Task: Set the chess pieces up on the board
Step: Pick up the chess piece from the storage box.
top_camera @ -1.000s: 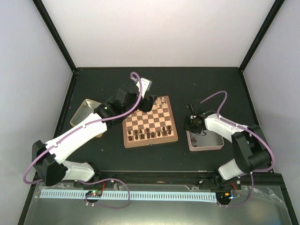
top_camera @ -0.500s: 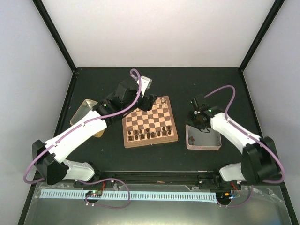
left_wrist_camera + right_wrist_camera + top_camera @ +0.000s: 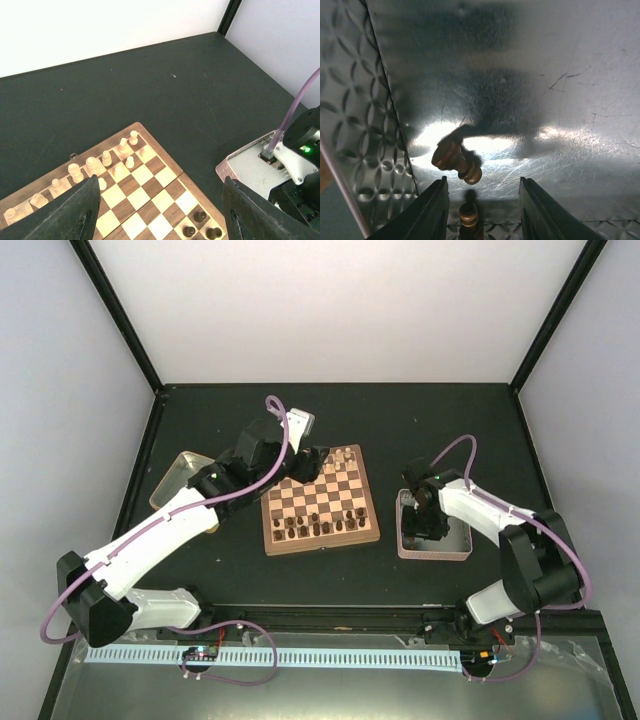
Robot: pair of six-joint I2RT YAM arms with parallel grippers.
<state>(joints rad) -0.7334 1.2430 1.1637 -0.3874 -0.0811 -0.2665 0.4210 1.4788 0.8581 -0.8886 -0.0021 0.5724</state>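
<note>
Since a second ago the right arm has drawn back toward its base, so the right pincer (image 3: pixel 425 523) now reaches down inside the pink-rimmed tray (image 3: pixel 455 540) instead of reaching down at its far left corner. Its fingers, nearly closed then, now stand apart. The left arm has shifted a little to the left, its cable loop leaning further that way, while the left pincer (image 3: pixel 318 462) hovers over the far left corner of the board (image 3: pixel 320 495) much as before. The pieces on the board look unchanged. In the right wrist view the right pincer (image 3: pixel 480 187) is released and grasps nothing. A dark piece (image 3: pixel 456 159) lies tipped on its side on the shiny tray floor (image 3: pixel 560 60), just ahead of the left finger's tip and near the tray's embossed wall. A second dark piece (image 3: pixel 469 214) sits between the two fingers, touching neither. The left pincer is also released, its fingers spread wide with nothing between them, above the board rather than on it. Below it the cream pieces (image 3: pixel 105 160) stand along the far rows, some off their home squares. The dark pieces (image 3: pixel 320 525) line the two near rows. The board lies in the middle of the desk (image 3: pixel 440 430), between the tray on its right and a yellow-rimmed tin (image 3: pixel 180 475) on its left.
</note>
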